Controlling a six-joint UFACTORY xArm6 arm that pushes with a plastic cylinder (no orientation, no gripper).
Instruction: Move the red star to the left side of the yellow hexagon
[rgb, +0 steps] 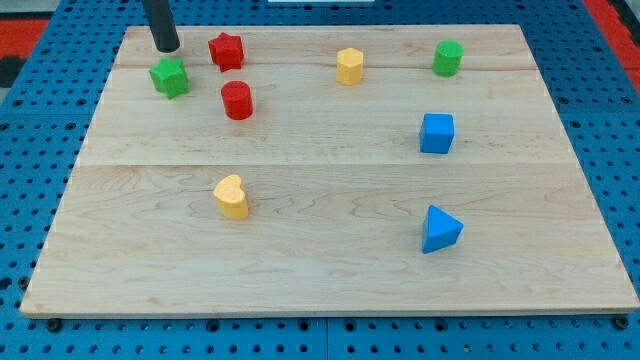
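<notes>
The red star (227, 51) sits near the view's top left of the wooden board (330, 250). The yellow hexagon (349, 66) stands well to its right, near the top middle. My tip (168, 47) is at the top left, to the left of the red star with a gap between them, and just above the green star (170, 77).
A red cylinder (237, 100) stands below the red star. A green cylinder (447, 57) is at the top right, a blue cube (437, 133) below it, a blue triangle (440, 230) at the lower right. A yellow heart (231, 197) is left of centre.
</notes>
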